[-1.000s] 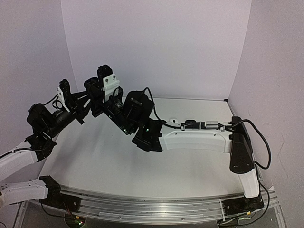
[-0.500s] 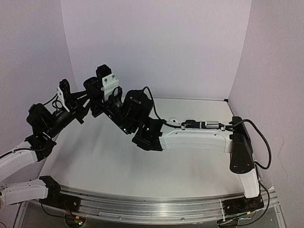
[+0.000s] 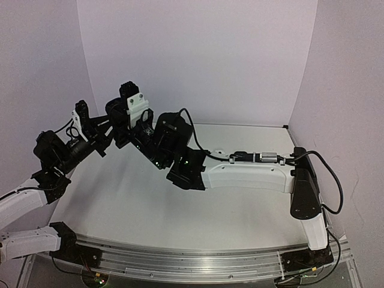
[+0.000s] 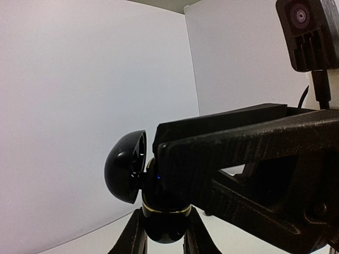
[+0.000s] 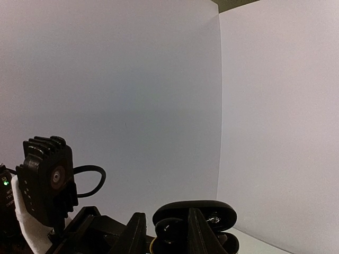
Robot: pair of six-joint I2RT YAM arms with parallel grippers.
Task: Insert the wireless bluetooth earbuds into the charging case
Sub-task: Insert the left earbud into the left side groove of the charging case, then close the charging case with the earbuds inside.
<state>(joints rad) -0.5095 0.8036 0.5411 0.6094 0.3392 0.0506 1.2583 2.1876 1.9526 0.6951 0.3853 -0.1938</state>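
Top external view: both arms reach to the rear left of the tabletop [image 3: 150,210]. The left arm [image 3: 54,153] and the right arm [image 3: 246,175] meet there, raised above the surface, with their ends close together. The charging case is too small and dark to pick out from this height.

The left wrist view shows the left jaws closed on the black charging case [image 4: 164,228], gripping its lower body just below a thin gold band [image 4: 164,210]. The lid [image 4: 124,166] is flipped open to the left. The right jaws come in from the right, and their tips sit on the opening of the case. The right arm's camera [image 4: 307,32] is in the top corner.

In the right wrist view the right jaws stand a little apart, with the open case [image 5: 196,211] just beyond them. Their tips show at the rim of the case, but it cannot be told whether they pinch anything. Glossy dark shapes show inside the case, too dim to tell whether they are earbuds. The left arm's camera [image 5: 47,180] is on the left, against the white wall [image 5: 132,79].
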